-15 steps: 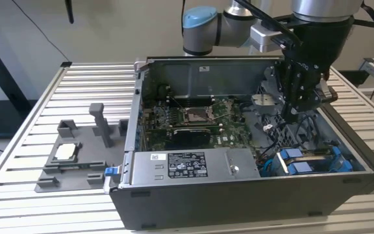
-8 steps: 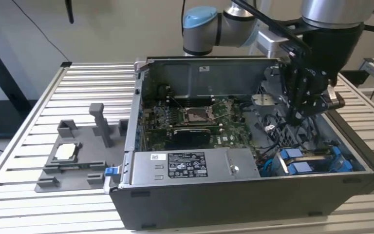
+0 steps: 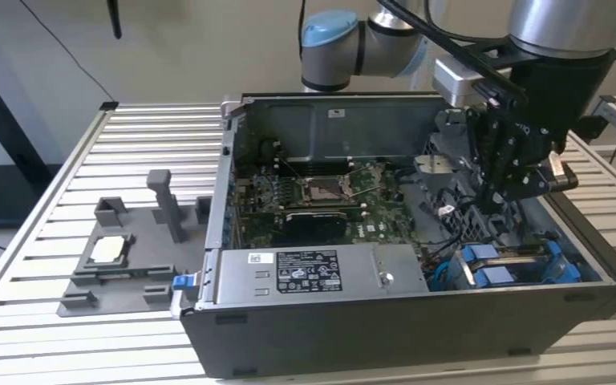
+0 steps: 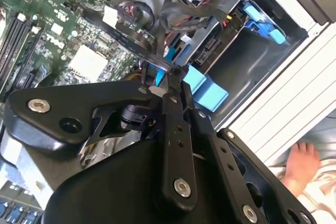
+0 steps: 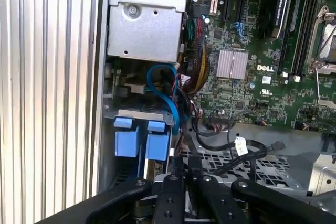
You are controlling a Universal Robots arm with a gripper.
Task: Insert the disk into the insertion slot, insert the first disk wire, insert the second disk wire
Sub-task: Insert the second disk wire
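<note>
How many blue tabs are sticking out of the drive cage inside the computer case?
4: two blue tabs sit side by side at one end of the drive cage, one nearer the case wall, the other beside it nearer the motherboard, and two more sit at the cage's other end. More may be hidden.

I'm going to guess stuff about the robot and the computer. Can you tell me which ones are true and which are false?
1. The disk with its blue carrier sits in the insertion slot inside the computer case. True.
2. The gripper hangs over the grey tray outside the case. False: it reaches into the case, close to the disk.
3. A small square chip lies on the grey tray. True.
4. The case stands on a wooden floor. False: it stands on a slatted metal table.
5. A person's hand shows in the second wrist view. True.
</note>
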